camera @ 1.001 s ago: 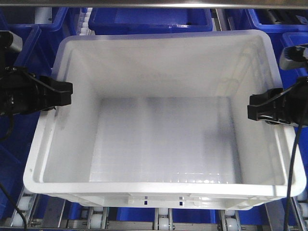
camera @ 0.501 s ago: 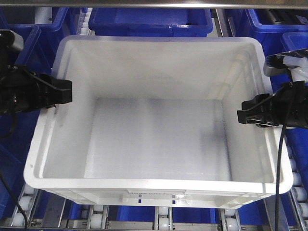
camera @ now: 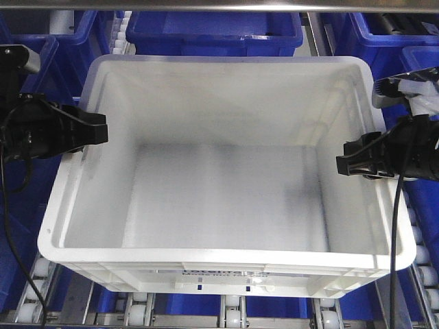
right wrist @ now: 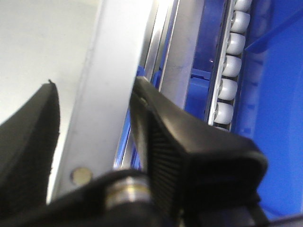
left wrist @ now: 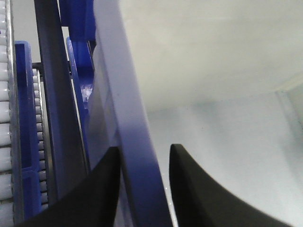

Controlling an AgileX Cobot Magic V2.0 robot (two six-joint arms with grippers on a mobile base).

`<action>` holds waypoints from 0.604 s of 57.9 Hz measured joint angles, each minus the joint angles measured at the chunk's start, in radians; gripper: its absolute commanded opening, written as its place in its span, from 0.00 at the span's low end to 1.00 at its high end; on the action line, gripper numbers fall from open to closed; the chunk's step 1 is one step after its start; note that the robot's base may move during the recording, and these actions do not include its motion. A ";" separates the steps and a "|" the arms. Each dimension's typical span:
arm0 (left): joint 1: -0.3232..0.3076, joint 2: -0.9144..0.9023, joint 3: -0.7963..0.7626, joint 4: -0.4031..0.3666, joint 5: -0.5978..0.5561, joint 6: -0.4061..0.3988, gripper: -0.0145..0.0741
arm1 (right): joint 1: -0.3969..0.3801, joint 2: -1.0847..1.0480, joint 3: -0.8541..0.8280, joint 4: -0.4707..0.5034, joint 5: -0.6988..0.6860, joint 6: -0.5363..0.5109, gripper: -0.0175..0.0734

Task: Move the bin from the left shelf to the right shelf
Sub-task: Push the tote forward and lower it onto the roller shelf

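**Bin Held at Both Side Rims: Handling Notes**

The bin (camera: 226, 171) is a large white open-topped crate, empty inside. It sits between the two grippers, over a roller track (camera: 233, 319) whose wheels show beneath its front edge. Blue bins (camera: 212, 27) stand just beyond its far wall.

Left gripper (camera: 92, 131): narrowly parted, with one finger (left wrist: 102, 189) outside the bin's left rim and the other inside. The wrist view shows the rim wall running between them, with the fingers close against it. Right gripper (camera: 350, 163): set likewise across the right rim, one ribbed pad (right wrist: 165, 156) outboard and one inboard, with the rim wall clamped between.

Handling judgement:
- Weight: likely light, since the bin carries nothing.
- Stiffness: the thick rim appears rigid, while the thin walls below may flex under squeeze.
- Surface: smooth plastic, so a rim may slide out of the pads if either arm leads.
- Grip location: mid-length on opposite side rims, as now, keeps the load balanced. Both arms should travel together and level.
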 measured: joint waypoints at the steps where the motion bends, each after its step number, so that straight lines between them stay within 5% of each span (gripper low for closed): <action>1: 0.000 0.000 0.000 0.000 -0.002 -0.001 0.16 | 0.000 0.003 0.000 0.000 0.000 0.000 0.19; 35: 0.000 0.006 0.000 0.000 -0.013 -0.003 0.23 | 0.000 0.015 -0.003 0.000 -0.019 0.000 0.27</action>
